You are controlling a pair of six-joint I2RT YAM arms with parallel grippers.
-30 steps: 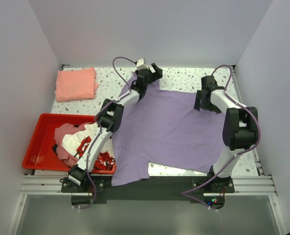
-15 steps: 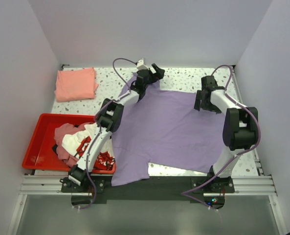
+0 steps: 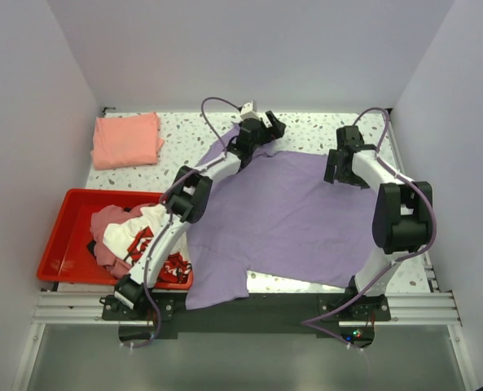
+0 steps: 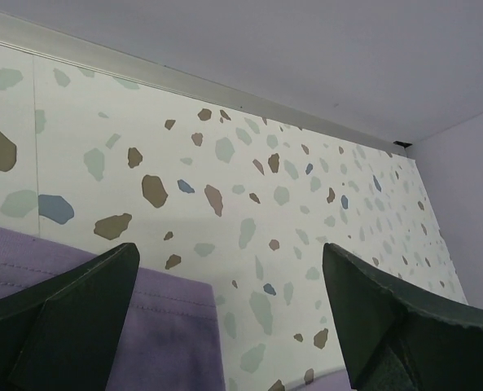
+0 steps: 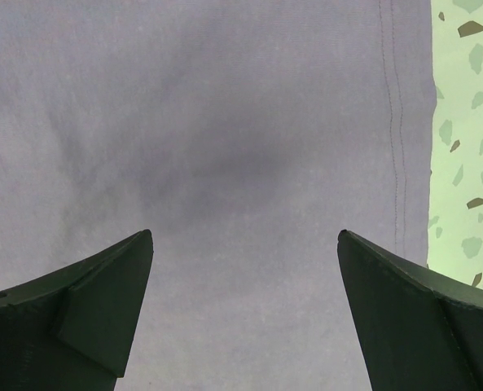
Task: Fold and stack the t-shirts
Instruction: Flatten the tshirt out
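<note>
Left pincer [image 3: 269, 129] rightward, one lavender tee [image 3: 282, 220].

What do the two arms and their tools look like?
Both the left arm and right arm have white links with bulky black joints. A thin purple cable loops along each. The left tool and right tool are black, with two dark wedge-shaped fingers.

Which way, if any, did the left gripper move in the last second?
Yes, rightward: the left gripper now sits farther from the folded salmon t-shirt, which lies unmoved.
</note>
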